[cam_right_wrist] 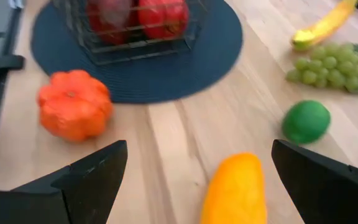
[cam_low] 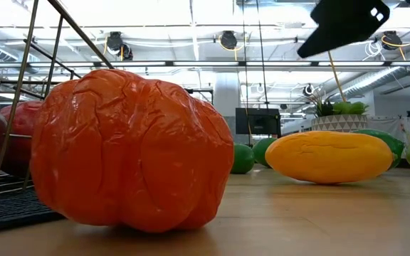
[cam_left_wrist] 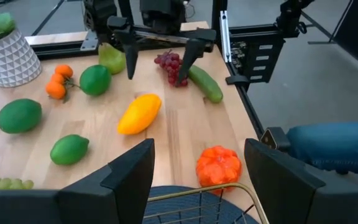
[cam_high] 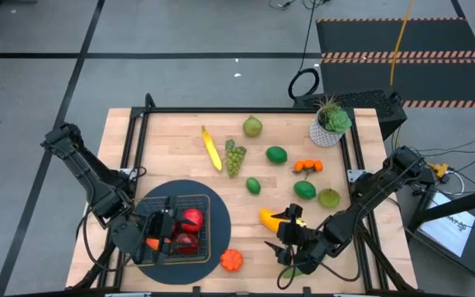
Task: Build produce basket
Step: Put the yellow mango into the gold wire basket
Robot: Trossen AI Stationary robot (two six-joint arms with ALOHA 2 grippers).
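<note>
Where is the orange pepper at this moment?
In the high view, the orange pepper lies on the table's near edge, just right of the round dark mat holding the basket; the yellow fruit is its nearest loose neighbour.

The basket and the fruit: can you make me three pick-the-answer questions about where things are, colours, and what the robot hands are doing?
1. Where does the basket sit?
A. on the round dark mat
B. beside the potted plant
C. on the floor

2. What colour is the fruit in the basket?
A. green
B. red
C. purple

3. How is the right gripper?
A. shut on the banana
B. open over the yellow fruit
C. inside the basket

Answers: 1 A, mat shows around it; 2 B, red pieces inside; 3 B, fingers spread wide, nothing held.
</note>
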